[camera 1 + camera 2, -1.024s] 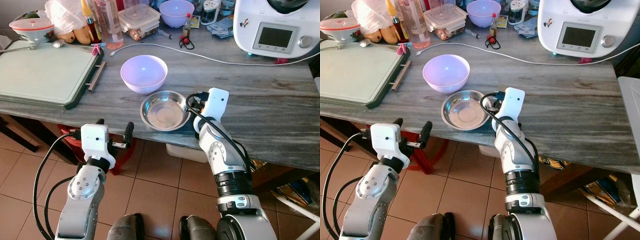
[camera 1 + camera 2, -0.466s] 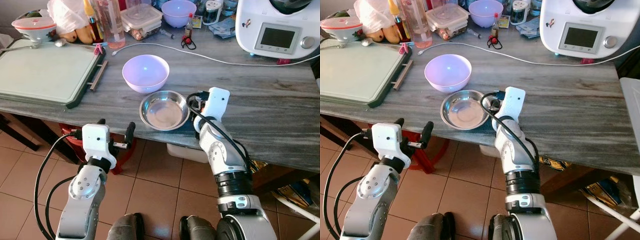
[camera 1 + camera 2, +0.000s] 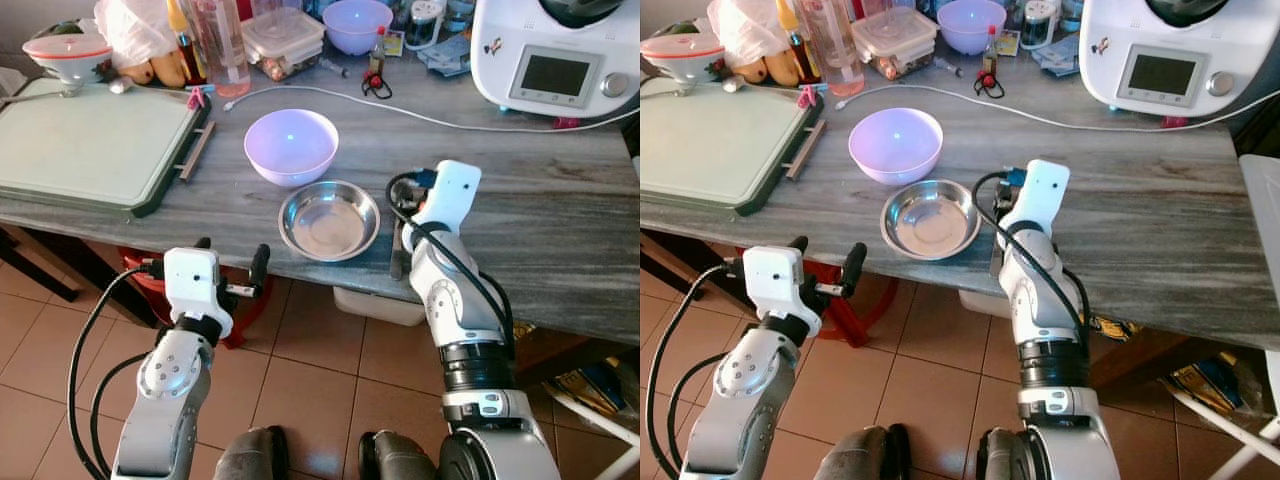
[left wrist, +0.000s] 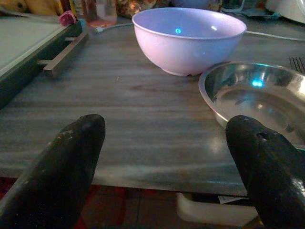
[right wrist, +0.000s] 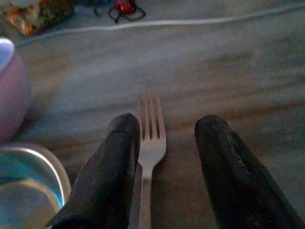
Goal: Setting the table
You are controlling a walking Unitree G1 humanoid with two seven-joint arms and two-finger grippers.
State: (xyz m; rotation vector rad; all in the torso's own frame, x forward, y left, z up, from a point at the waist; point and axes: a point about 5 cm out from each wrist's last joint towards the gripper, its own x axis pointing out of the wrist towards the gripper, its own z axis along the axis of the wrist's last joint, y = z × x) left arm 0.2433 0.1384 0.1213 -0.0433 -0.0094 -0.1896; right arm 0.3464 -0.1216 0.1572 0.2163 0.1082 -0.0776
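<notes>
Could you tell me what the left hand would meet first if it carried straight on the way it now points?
Probably the table edge: the left hand sits open, just short of it. If it clears the top, the pink bowl comes next, though height is hard to judge.

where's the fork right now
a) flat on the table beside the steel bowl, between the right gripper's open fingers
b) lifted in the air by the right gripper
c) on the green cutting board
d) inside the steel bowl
a: the right wrist view shows the fork lying flat on the table between the spread fingers of the right gripper, just beside the steel bowl.
</notes>
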